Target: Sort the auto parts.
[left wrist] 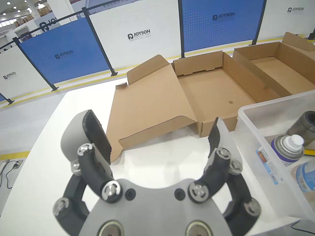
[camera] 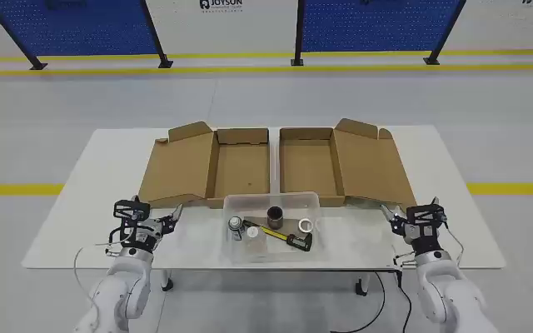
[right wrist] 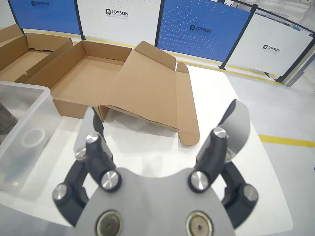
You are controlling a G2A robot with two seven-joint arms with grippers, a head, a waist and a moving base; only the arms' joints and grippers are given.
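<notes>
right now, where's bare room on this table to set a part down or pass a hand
Bare: the floors of the left box and right box, and the table strips from the clear bin out to the left gripper and the right gripper. Crowded: inside the bin, with spray can, cylinder and ring.

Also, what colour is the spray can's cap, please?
White. The cap of the spray can shows best in the left wrist view.

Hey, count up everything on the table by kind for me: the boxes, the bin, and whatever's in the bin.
Cardboard boxes: 2
Clear bin: 1
Spray can: 1
Dark cylinder: 1
White ring: 1
Pale bottle: 1
Yellow-and-black stick: 1
Total: 8
</notes>
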